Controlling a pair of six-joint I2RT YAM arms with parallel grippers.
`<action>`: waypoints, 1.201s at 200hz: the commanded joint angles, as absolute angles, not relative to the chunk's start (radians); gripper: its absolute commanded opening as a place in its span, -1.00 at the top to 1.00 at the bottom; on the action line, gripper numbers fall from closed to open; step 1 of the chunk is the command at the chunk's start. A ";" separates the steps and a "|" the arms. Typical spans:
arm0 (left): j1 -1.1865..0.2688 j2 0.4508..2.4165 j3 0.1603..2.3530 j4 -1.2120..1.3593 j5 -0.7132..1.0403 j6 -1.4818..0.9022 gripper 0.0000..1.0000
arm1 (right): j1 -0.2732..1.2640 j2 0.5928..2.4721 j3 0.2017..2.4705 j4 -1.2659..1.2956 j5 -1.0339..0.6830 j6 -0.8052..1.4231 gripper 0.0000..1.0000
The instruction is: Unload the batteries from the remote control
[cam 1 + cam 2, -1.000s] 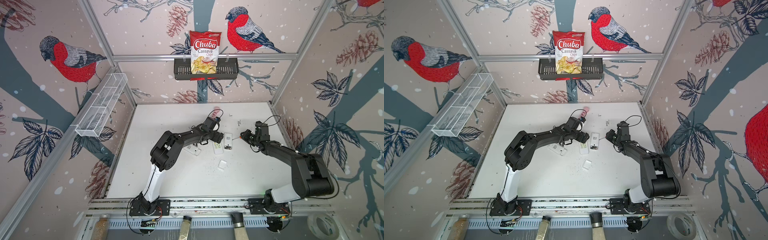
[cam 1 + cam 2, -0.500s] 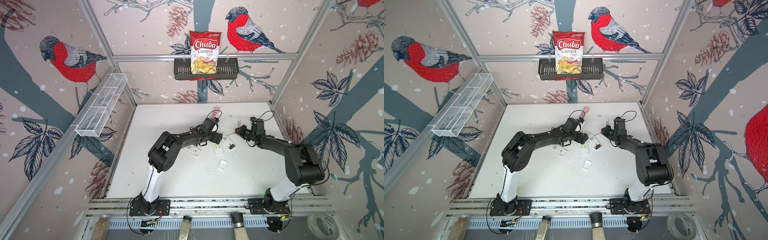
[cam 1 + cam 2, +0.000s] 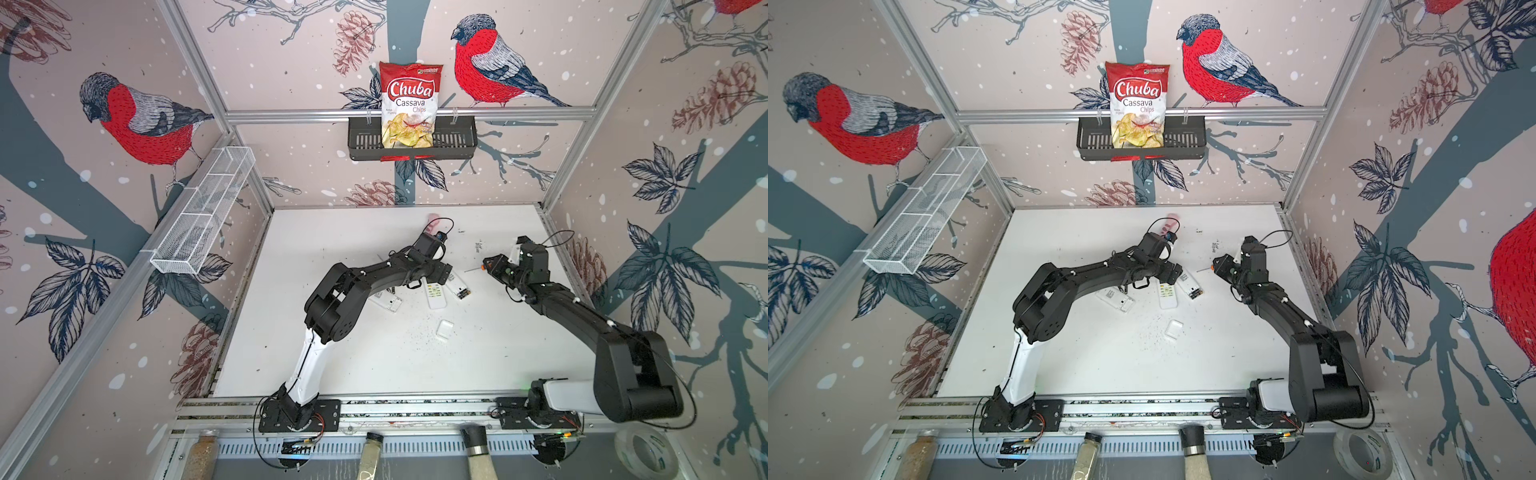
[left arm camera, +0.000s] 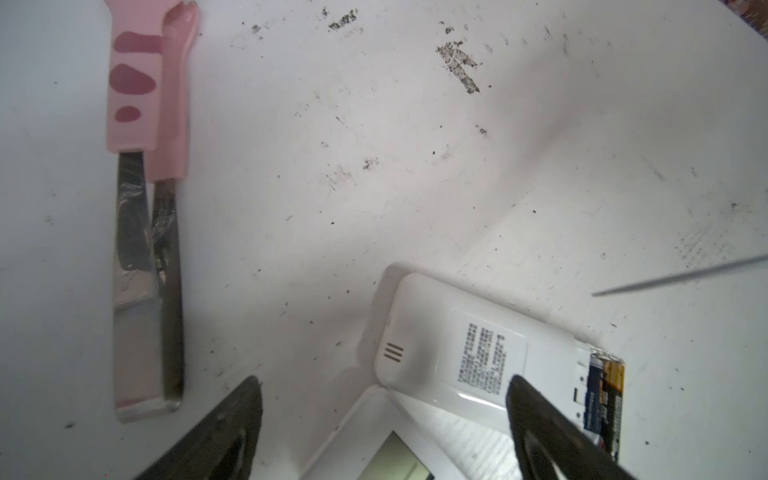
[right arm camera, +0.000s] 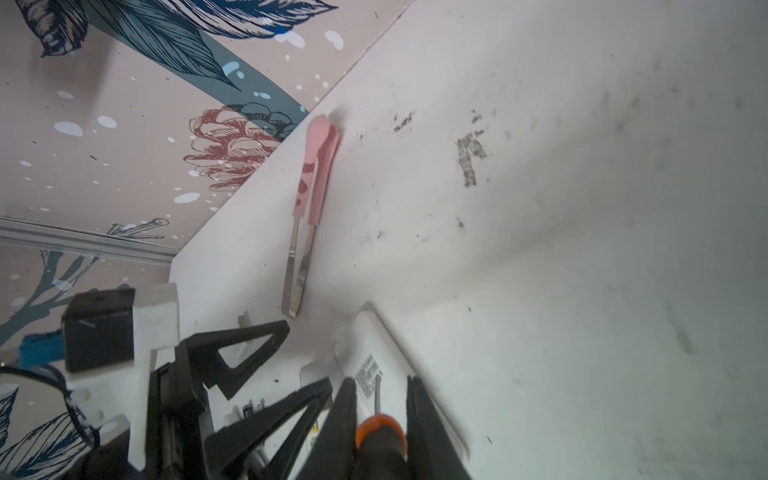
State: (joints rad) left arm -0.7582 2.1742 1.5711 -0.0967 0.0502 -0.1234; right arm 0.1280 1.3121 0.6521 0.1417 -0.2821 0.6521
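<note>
Finds the job barely begun: shows the remote control (image 4: 453,353) lying back-up on the white table (image 4: 374,166), bay uncovered, with the batteries (image 4: 604,395) still seated at its open end. Places a loose white cover (image 3: 444,329) near it in a top view, likely the lid already taken off. Catches the left gripper (image 4: 382,380) spread wide just above that remote and a second remote (image 4: 395,453) lying face-up just beside it, gripping nothing. Shows the right gripper (image 5: 380,384) pinched tight on the orange-and-black screwdriver (image 5: 380,432), thin shaft pointing toward the open remote, seemingly not touching. Leaves a third remote (image 3: 1115,298) partly hidden under the left arm, bay too small to read. Counts no battery out on the table; leaves the prying and lifting, by all appearances, yet to do.
</note>
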 commanded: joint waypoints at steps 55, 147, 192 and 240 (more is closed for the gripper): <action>-0.759 2.176 1.605 -0.166 0.088 -0.013 -0.35 | 0.114 1.070 0.484 0.063 -0.305 0.626 1.00; -0.781 2.213 1.630 -0.175 0.164 -0.026 -0.01 | 0.111 1.149 0.465 0.146 -0.311 0.658 1.00; -0.794 2.249 1.672 -0.178 0.174 -0.037 -0.01 | 0.110 1.170 0.463 0.176 -0.319 0.668 1.00; -0.796 2.287 1.699 -0.186 0.173 -0.041 0.03 | 0.112 1.175 0.472 0.193 -0.324 0.674 1.00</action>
State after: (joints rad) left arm -0.7933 2.2749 1.6909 -0.1726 0.1596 -0.0280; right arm 0.1108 1.1702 0.4622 0.1471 -0.3134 0.6613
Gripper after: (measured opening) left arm 0.488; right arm 0.225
